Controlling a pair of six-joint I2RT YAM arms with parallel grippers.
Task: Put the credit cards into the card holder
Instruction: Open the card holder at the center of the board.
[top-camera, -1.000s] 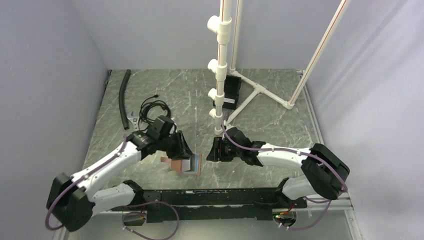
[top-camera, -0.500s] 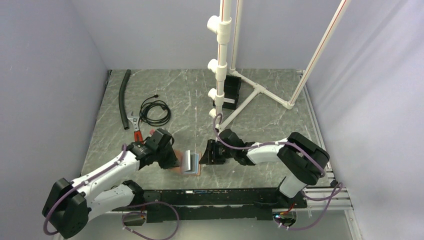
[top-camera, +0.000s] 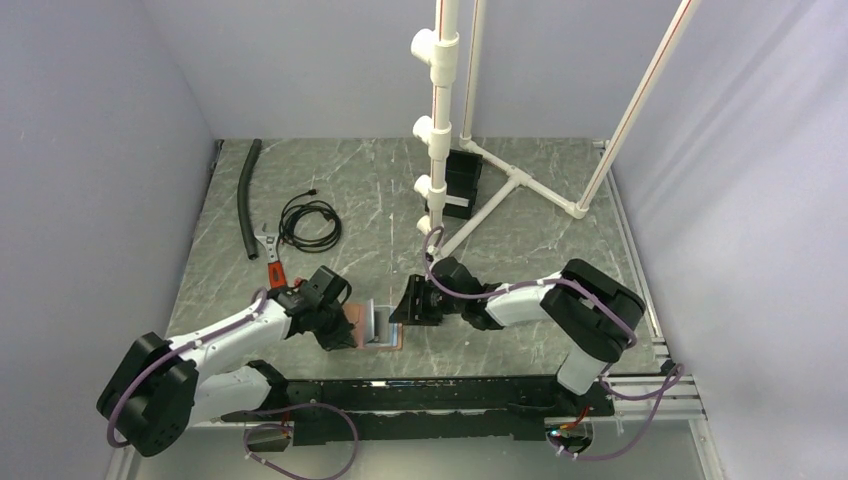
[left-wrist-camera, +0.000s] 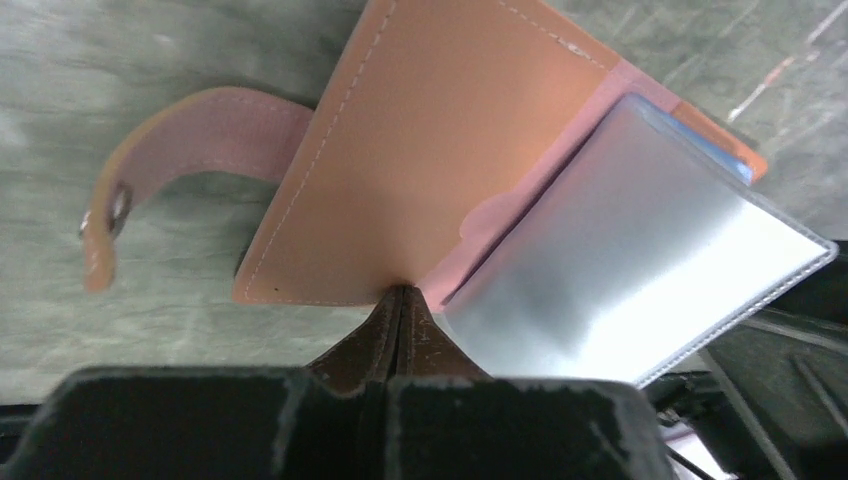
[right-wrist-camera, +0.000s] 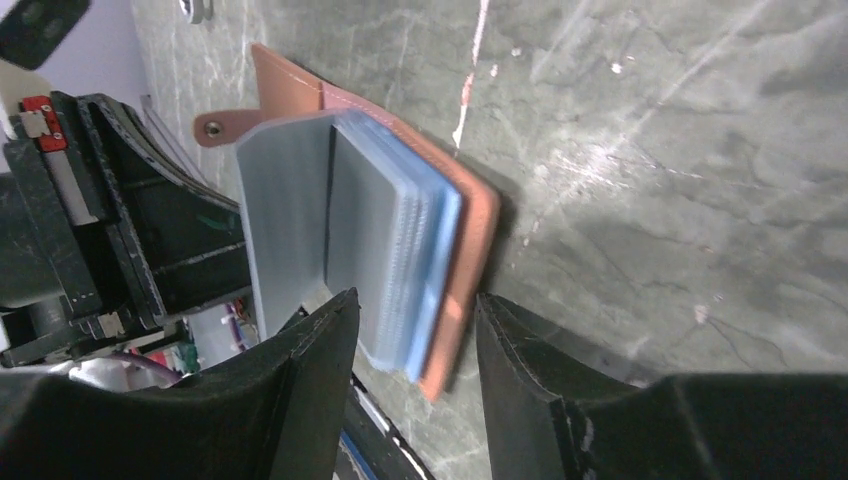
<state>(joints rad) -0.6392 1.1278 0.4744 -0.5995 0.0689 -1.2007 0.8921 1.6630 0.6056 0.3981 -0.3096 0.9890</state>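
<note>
The left gripper (left-wrist-camera: 403, 295) is clamping shut on the left flap of the holder (left-wrist-camera: 430, 150), which is lying open at the near side of the table (top-camera: 520, 230) between the 2 arms. The right gripper (right-wrist-camera: 415, 330), jaws apart, is straddling the right edge of the sleeves (right-wrist-camera: 390, 240). Those are looking glossy, floppy and slippery, so the stiffer leather edge seems the safer hold.

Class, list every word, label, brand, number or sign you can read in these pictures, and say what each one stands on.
No text can be read in any view.
card holder: plain leather, no print showing.
sleeves: glossy, no print showing.
white pipe: red stripe along it; any printing too small to read.
black box: pale label, too small to read.
</note>
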